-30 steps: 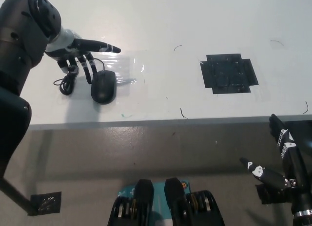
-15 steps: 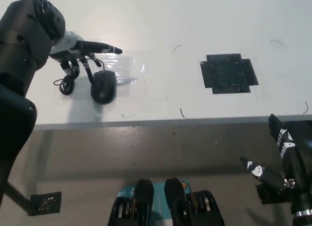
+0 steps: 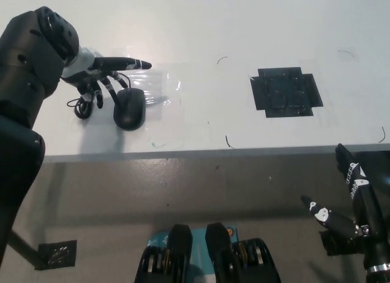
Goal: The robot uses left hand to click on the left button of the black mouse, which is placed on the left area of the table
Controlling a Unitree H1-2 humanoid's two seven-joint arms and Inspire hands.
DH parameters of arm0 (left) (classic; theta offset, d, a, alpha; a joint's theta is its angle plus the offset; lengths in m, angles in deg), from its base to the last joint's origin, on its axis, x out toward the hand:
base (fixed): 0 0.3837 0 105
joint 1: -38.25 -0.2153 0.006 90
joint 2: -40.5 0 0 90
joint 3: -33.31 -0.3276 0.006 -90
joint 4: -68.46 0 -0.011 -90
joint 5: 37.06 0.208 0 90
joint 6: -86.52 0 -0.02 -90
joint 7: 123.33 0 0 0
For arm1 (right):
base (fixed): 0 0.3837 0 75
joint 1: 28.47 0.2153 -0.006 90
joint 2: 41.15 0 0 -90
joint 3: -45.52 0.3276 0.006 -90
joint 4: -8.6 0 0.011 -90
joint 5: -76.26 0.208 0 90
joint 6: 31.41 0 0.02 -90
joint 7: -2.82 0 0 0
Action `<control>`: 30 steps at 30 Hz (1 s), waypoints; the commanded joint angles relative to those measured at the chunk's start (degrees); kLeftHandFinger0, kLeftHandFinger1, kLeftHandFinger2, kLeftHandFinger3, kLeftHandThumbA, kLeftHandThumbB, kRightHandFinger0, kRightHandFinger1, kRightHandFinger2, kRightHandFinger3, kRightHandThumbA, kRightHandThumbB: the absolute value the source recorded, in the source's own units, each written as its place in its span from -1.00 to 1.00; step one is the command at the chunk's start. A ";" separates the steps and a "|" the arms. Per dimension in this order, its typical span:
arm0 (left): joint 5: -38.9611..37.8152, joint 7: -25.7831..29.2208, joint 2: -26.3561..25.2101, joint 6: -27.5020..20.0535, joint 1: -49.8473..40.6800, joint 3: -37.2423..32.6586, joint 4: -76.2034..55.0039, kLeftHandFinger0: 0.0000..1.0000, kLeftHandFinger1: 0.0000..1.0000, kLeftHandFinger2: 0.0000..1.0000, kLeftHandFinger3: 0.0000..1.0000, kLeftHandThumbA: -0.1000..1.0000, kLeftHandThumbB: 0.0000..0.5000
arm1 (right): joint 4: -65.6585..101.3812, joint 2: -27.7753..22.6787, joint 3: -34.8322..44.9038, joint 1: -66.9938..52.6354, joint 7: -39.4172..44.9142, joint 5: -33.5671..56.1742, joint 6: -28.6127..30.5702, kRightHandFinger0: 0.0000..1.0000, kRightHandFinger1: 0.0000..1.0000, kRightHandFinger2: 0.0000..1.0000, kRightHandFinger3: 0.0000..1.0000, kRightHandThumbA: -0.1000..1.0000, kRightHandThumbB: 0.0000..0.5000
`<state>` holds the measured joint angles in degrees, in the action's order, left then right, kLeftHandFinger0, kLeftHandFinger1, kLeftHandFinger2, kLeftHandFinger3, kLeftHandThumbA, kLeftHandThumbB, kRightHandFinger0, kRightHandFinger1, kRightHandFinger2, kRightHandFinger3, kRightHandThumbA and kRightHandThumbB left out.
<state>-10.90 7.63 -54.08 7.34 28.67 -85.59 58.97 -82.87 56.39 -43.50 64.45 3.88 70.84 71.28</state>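
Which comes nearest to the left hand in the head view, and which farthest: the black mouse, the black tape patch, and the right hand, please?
From the left hand:
1. Black mouse, just beside its fingers, table's left.
2. Black tape patch, table's right.
3. Right hand, resting below the table edge, lower right.

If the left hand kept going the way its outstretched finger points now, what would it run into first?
Probably nothing: the left hand points rightward, passing behind the black mouse over bare white table. Height above the surface is unclear.
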 commanded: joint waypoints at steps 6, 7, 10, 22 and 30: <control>0.51 5.01 -1.71 -2.08 2.55 0.06 -0.09 -1.00 -0.57 0.16 1.00 1.00 0.79 | 2.21 -0.75 -0.18 0.22 0.51 -0.01 0.95 1.00 1.00 1.00 1.00 0.66 -0.67; 0.61 4.82 -1.61 -1.87 2.23 -0.04 -0.06 -1.00 -0.53 0.16 1.00 1.00 0.82 | 2.50 -0.88 -0.17 -0.38 0.68 0.11 0.81 1.00 1.00 1.00 1.00 0.66 -0.66; 0.23 4.43 -1.59 -0.70 2.37 0.40 0.15 -1.00 -0.58 0.09 1.00 1.00 0.85 | 2.65 -0.91 -0.23 -0.64 0.74 -0.01 0.75 1.00 1.00 1.00 1.00 0.67 -0.65; 1.44 3.63 -0.85 0.32 3.31 -0.46 0.38 -1.00 -0.63 0.17 1.00 1.00 0.90 | 2.81 -0.94 -0.60 -0.41 0.78 -0.54 0.92 1.00 1.00 1.00 1.00 0.68 -0.68; 3.78 -1.42 -0.31 -2.67 4.52 -4.04 0.91 -1.00 -0.56 0.23 1.00 1.00 0.87 | 3.08 -1.24 -0.74 -0.44 1.12 -0.35 1.09 1.00 1.00 1.00 1.00 0.66 -0.68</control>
<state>-9.06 9.71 -53.89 6.90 28.74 -88.09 59.63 -81.97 56.31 -43.89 63.46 4.04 70.53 71.28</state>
